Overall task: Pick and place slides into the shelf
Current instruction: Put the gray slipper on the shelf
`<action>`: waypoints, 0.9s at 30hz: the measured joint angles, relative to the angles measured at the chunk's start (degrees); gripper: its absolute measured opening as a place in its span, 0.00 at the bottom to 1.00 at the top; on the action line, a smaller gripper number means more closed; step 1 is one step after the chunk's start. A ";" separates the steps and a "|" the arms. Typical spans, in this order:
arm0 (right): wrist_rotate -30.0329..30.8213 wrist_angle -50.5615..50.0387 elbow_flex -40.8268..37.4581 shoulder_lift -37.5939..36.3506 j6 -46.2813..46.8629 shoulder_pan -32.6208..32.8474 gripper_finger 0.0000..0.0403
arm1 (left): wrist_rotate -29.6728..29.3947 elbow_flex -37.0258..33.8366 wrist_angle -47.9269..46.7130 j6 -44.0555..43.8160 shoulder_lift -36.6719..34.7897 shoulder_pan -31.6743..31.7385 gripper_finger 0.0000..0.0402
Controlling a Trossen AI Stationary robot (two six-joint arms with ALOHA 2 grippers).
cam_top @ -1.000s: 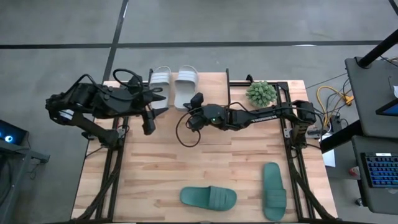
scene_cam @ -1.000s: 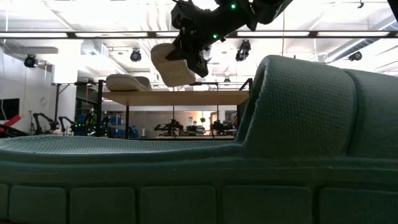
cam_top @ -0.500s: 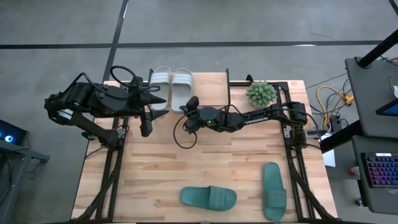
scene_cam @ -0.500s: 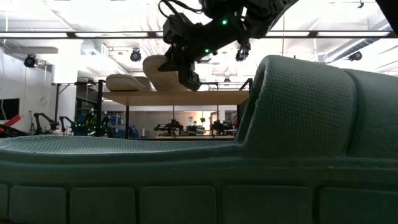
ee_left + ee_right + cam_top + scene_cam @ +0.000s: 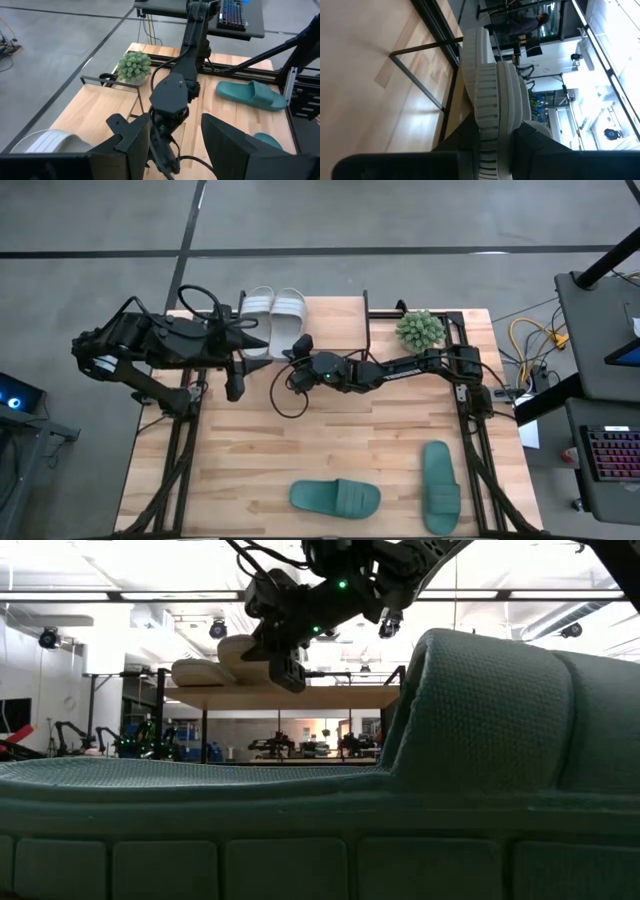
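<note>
Apart from the brand name TROSSEN on the right arm, no readable text, label, brand, number or sign appears on any object or surface in these camera views.

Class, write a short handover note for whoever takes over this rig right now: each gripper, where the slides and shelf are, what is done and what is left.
Right gripper: shut on a white slide, holding it at the shelf beside the other white slide.
Left gripper: open, holds nothing, waits near the shelf's left end.
Done: one white slide on the shelf.
Left: release the second white slide, then place both green slides from the table's near edge.
</note>
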 joint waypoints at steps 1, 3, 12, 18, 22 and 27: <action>0.02 -0.16 -0.04 0.01 0.21 0.00 0.14 | -0.02 -0.01 0.00 0.00 0.02 0.00 0.41; 0.04 -0.48 -0.04 0.02 0.61 0.00 0.14 | -0.02 -0.01 0.02 0.02 0.02 0.00 0.41; 0.22 -3.49 -0.26 0.02 1.91 -0.02 0.14 | 0.03 -0.01 0.03 0.04 0.02 0.04 0.41; -0.43 -3.37 -0.32 0.00 2.66 -1.26 0.14 | 0.71 -0.01 0.04 0.05 0.13 0.04 0.41; -0.80 -3.36 -0.33 0.00 2.56 -2.40 0.14 | 1.23 -0.03 0.06 0.07 0.38 0.04 0.41; -1.99 -3.34 -0.35 0.00 2.58 -2.67 0.14 | 1.27 -0.08 0.08 0.35 0.72 0.03 0.41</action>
